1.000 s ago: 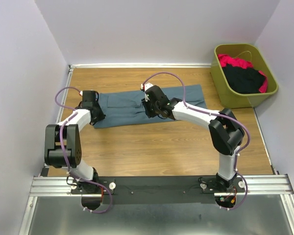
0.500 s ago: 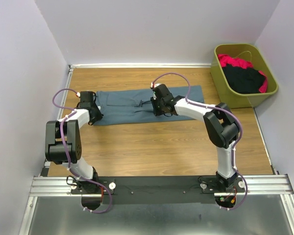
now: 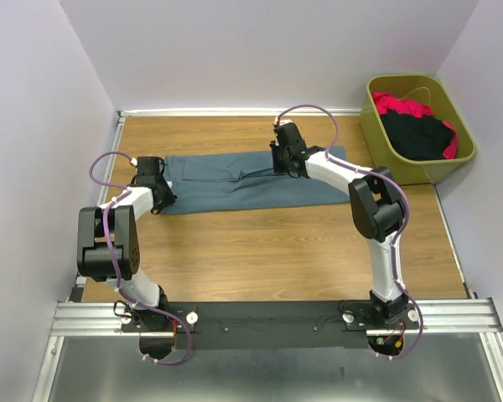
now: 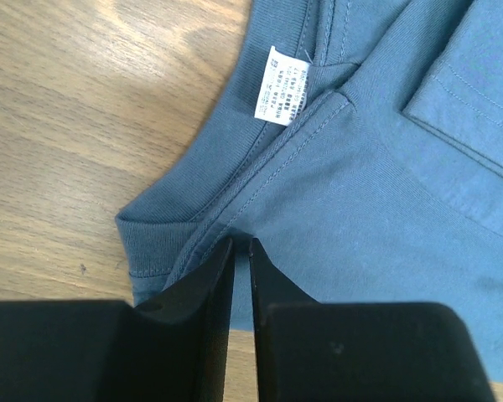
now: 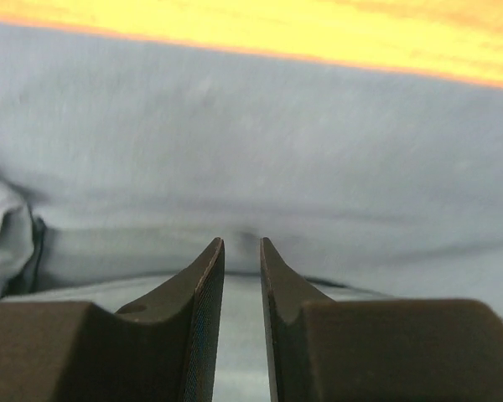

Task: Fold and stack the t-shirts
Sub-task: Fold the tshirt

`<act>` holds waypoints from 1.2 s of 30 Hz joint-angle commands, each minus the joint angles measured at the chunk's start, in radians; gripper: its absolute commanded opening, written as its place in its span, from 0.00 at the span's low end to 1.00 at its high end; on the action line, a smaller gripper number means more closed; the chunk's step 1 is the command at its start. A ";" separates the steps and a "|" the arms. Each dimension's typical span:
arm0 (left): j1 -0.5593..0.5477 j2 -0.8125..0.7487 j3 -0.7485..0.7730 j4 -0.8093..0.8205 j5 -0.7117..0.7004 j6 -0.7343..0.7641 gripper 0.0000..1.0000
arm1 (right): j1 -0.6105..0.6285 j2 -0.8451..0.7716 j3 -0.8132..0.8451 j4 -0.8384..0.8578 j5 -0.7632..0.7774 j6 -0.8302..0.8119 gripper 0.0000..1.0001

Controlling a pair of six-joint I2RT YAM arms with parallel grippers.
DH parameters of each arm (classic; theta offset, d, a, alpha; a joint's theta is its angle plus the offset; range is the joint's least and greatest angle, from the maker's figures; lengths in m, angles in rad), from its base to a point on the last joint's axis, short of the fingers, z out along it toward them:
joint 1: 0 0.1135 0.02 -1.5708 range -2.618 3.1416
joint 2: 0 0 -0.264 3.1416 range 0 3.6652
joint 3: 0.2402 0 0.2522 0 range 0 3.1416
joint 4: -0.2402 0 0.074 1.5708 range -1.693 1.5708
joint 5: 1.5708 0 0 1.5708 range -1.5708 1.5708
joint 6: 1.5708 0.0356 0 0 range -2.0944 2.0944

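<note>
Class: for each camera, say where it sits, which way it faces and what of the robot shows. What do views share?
Top external: above and behind the arms, facing down at the table, slate-blue t-shirt and olive-green bin; both arms show.
Left wrist: faces down at the shirt's collar and neck label; own fingers show.
Right wrist: low, facing along the shirt; own fingers show.
Shared: all see the t-shirt.

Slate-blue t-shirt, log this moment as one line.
slate-blue cloth t-shirt: folded lengthwise | left claw: part open at collar end | right claw: part open, empty, over middle of shirt | olive-green plastic bin: black shirt, red-pink shirt
</note>
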 commanded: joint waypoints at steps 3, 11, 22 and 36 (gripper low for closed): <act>0.009 -0.016 -0.042 -0.055 -0.059 0.015 0.21 | 0.000 -0.004 0.042 0.013 -0.017 -0.066 0.31; 0.011 -0.069 -0.028 -0.064 -0.050 0.013 0.22 | -0.004 -0.163 -0.132 0.010 -0.047 0.017 0.35; 0.009 -0.090 0.081 -0.054 -0.015 0.007 0.23 | -0.190 -0.361 -0.448 0.006 0.018 0.167 0.38; 0.034 0.118 0.079 -0.032 -0.013 -0.019 0.11 | -0.400 -0.404 -0.662 -0.004 -0.005 0.271 0.41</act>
